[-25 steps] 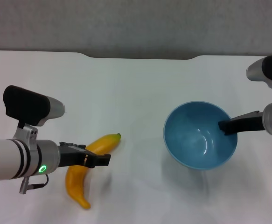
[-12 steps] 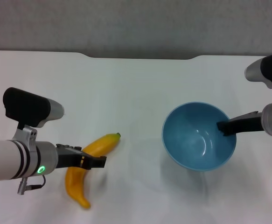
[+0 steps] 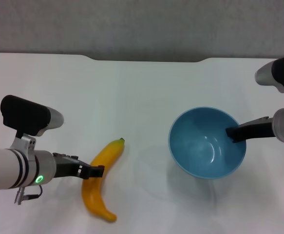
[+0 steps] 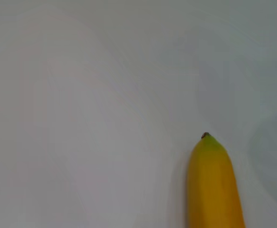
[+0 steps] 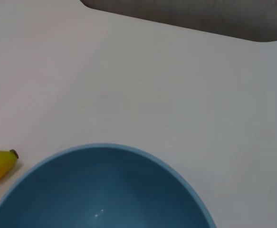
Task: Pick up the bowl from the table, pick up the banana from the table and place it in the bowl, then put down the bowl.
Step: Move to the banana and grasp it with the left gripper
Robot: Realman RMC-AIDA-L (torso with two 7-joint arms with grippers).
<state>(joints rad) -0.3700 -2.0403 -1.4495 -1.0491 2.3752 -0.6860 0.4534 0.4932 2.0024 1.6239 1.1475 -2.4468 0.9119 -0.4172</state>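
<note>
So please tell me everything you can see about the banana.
The banana is curved, yellow-orange, smooth and plastic-looking, with a small dark green tip at its far end. It is in one piece and lies on the white table, on the robot's left side, well apart from the blue bowl. Its tip points toward the far edge. The left gripper is at its middle, with a dark finger across over its top.

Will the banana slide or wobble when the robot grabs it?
It may. The banana looks smooth and shiny, so it could slip in the left gripper. It is curved and lies on the flat table, so a nudge would probably make it swing round. It looks stiff, not squishy.
</note>
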